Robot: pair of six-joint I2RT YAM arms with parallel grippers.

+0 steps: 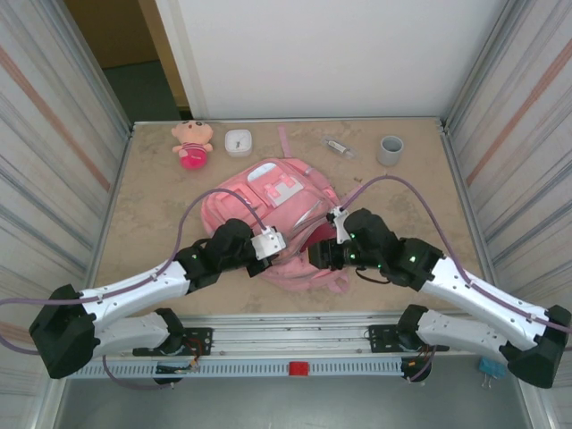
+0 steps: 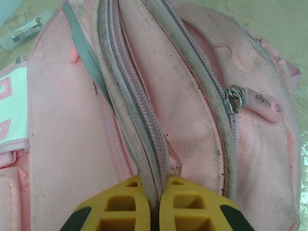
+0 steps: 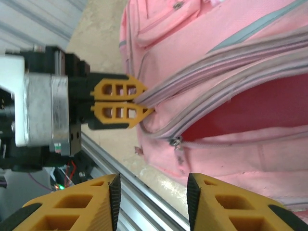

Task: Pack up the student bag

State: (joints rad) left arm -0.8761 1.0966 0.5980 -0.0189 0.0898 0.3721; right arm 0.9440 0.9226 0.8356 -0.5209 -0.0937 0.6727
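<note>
Top view – bag: student bag (image 1: 228, 207) flat mid-table, long axis near to far.
Top view – arms: left gripper (image 1: 277, 243) and right gripper (image 1: 315, 253) close together at its near end.
Left wrist – grip: clamped shut on one lip of the zip opening, fabric pinched.
Right wrist – jaws: parted, nothing between, just near of the bag.
Right wrist – relation: gaping compartment directly beyond the parted jaws; unheld lip with the zipper pull (image 3: 175, 142) closest, so probably the right arm's hold.
</note>
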